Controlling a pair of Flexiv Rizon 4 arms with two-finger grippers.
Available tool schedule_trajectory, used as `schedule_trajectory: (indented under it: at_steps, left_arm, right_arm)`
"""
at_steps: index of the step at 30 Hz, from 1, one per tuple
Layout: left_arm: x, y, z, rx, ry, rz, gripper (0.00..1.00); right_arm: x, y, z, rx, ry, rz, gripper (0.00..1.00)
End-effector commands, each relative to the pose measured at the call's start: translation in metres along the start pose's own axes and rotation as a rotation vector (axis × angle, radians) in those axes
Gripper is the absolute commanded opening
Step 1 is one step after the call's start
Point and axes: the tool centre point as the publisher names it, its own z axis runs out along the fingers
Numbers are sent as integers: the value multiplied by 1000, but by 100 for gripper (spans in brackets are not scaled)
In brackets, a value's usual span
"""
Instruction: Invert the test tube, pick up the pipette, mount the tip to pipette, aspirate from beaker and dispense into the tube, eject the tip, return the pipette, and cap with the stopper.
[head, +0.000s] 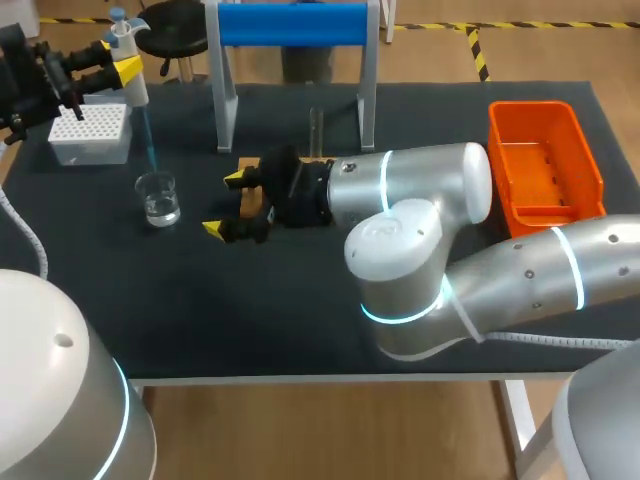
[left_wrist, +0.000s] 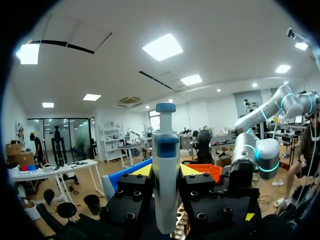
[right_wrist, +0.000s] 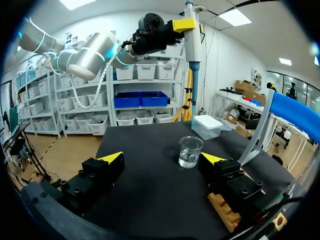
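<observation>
Dark bench (head: 300, 300) underneath all. At 2 o'clock on it, an orange bin (head: 545, 175), open side up, close to the bench's edge. At 12 o'clock, a stand (head: 292, 24) on 2 white legs with 1 blue crossbar, well apart from the bin.

Beaker (head: 158, 197) left, bin (head: 545, 168) right.
Pipette (head: 128, 75) hangs over the beaker, tip box (head: 90, 133) just behind; tube (head: 316, 128) between the stand's (head: 292, 24) legs, mid-back.
</observation>
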Motion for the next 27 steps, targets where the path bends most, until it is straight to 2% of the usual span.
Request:
schedule_trajectory:
  at_steps: [1, 18, 27]
  left_arm:
    - [0, 1, 0, 3, 1, 1, 0]
    - [0, 1, 0, 3, 1, 1, 0]
    - [-3, 17, -3, 3, 1, -41, 0]
  right_arm:
    - [3, -1, 5, -1, -32, 1, 100]
    - [3, -1, 5, -1, -32, 1, 100]
    - [3, -1, 5, -1, -32, 1, 100]
